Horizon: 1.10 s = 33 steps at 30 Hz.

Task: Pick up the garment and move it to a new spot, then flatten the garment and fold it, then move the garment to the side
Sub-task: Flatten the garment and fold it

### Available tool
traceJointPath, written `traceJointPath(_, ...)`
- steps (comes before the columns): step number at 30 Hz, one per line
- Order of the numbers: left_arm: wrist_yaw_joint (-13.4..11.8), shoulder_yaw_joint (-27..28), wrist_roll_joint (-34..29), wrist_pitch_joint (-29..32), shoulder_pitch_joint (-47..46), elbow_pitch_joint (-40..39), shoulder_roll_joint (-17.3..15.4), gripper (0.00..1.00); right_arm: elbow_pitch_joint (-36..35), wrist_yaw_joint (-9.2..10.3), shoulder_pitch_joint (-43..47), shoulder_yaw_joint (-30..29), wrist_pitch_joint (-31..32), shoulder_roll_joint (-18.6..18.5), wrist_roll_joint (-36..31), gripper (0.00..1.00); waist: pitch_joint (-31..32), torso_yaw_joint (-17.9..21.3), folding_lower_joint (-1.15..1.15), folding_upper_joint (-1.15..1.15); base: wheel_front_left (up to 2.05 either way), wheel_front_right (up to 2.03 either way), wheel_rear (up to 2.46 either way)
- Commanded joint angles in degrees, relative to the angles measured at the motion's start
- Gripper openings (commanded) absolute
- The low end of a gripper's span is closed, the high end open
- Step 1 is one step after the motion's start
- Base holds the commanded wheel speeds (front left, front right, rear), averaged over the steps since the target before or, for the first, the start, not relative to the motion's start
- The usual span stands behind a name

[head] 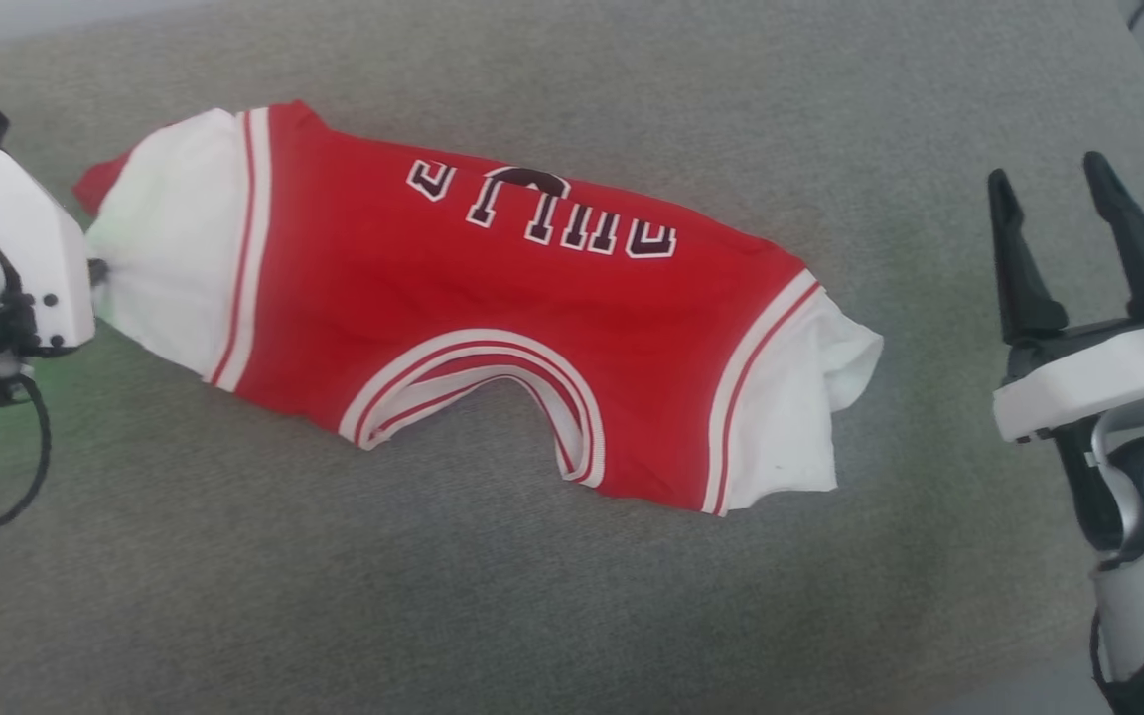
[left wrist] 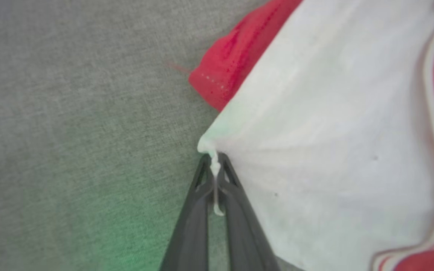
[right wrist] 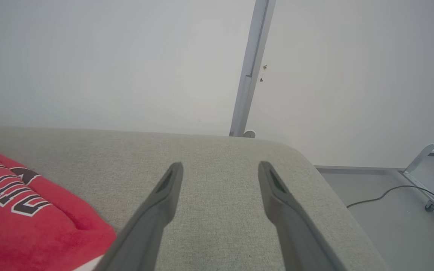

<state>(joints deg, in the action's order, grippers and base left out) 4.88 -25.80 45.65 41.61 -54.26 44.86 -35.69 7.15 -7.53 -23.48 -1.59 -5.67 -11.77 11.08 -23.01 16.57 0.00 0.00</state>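
My left gripper (left wrist: 215, 160) pinched tight on a white sleeve edge of the garment (head: 453, 298), red jersey spread across the grey cushion (head: 493, 596) — collar toward me, my right gripper (head: 1049, 194) beyond the other sleeve, fingers wide, holding nothing.

Grey fabric surface (head: 532, 596); pale wall (right wrist: 89, 56); metal post (right wrist: 252, 67).

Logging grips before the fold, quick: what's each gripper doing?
Left gripper: closed on the garment, at a white sleeve edge.
Right gripper: open, holding nothing.
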Motion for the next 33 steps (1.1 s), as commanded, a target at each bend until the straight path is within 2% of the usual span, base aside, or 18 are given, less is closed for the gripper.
traceJointPath(1,0.1,-1.8,-0.1,2.4,3.3,2.3,0.7,0.00,-0.2,0.08,0.3,-0.5,0.2,-0.3,-0.5,1.00,0.9,-1.1,0.00,0.00,0.00,0.00,0.00)
traceJointPath(6,-0.8,-1.4,0.3,2.8,3.7,0.0,0.1,0.00,-0.4,0.07,1.4,-2.1,1.0,-0.8,-1.3,1.00,2.9,-4.0,0.00,0.00,0.00,0.00,0.00)
traceJointPath(15,-2.5,-0.7,1.9,3.5,9.3,-9.7,-2.1,0.00,-1.4,0.08,3.4,-3.8,3.2,-1.6,-2.2,1.00,6.0,-9.3,0.00,0.00,0.00,0.00,0.00)
traceJointPath(24,-8.9,0.4,4.4,6.4,22.7,-24.8,-5.7,0.00,-2.5,0.08,4.7,-4.5,5.3,-2.1,-2.5,1.00,8.9,-13.6,0.00,0.00,0.00,0.00,0.00)
traceJointPath(28,-12.2,1.2,6.1,7.5,29.1,-30.4,-7.6,0.00,-2.7,0.08,5.5,-4.6,6.0,-2.1,-2.4,1.00,9.7,-14.3,0.00,0.00,0.00,0.00,0.00)
traceJointPath(33,-15.0,1.4,7.1,7.5,36.1,-34.1,-8.7,0.00,-2.7,0.08,6.1,-4.5,6.2,-1.9,-2.2,1.00,10.5,-14.5,0.00,0.00,0.00,0.00,0.00)
